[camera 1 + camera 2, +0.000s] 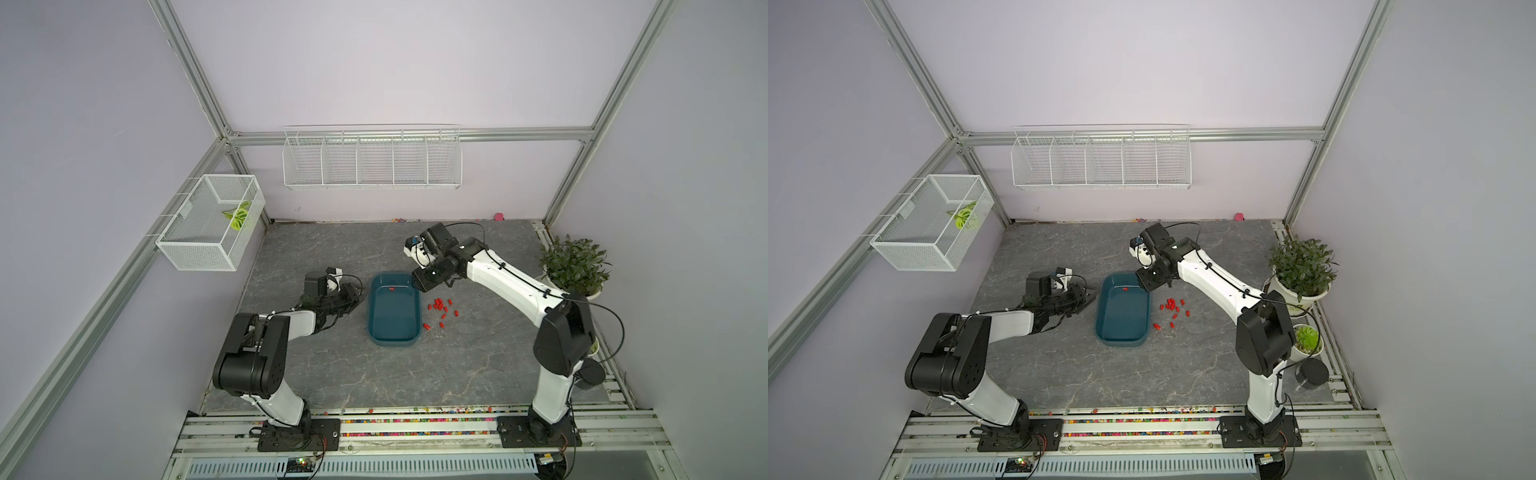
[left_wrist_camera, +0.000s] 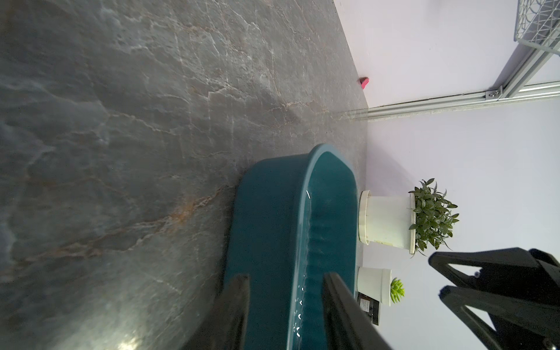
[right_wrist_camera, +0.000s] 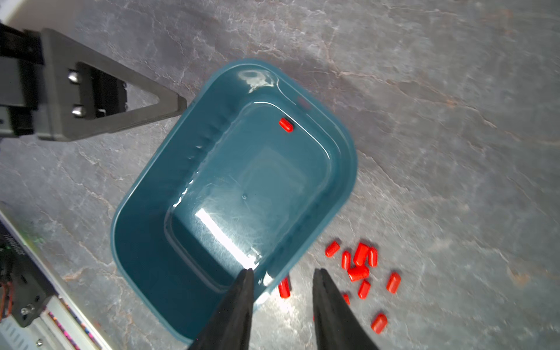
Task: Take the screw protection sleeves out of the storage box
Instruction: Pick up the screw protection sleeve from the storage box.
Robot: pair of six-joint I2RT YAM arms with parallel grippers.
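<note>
The storage box [image 1: 392,332] [image 1: 1121,334] is a dark teal tub in mid table. One red screw protection sleeve [image 1: 391,289] [image 3: 285,125] lies inside near its far wall. Several more sleeves [image 1: 441,308] [image 1: 1172,305] [image 3: 359,263] are scattered on the table right of the box. My left gripper [image 1: 360,296] [image 2: 285,275] lies on its side at the box's left wall, open with nothing between its fingers. My right gripper [image 1: 417,287] [image 3: 283,272] hovers open over the box's far right corner, holding nothing. One of its fingers is over the box, the other over the table.
Two potted plants [image 1: 573,266] [image 1: 1307,334] and a black cylinder [image 1: 592,374] stand along the right edge. A white mesh basket [image 1: 212,224] and a wire rack [image 1: 372,160] hang on the walls. A pink blob [image 1: 498,216] sits by the back wall. Coloured beads [image 1: 415,420] fill the front rail.
</note>
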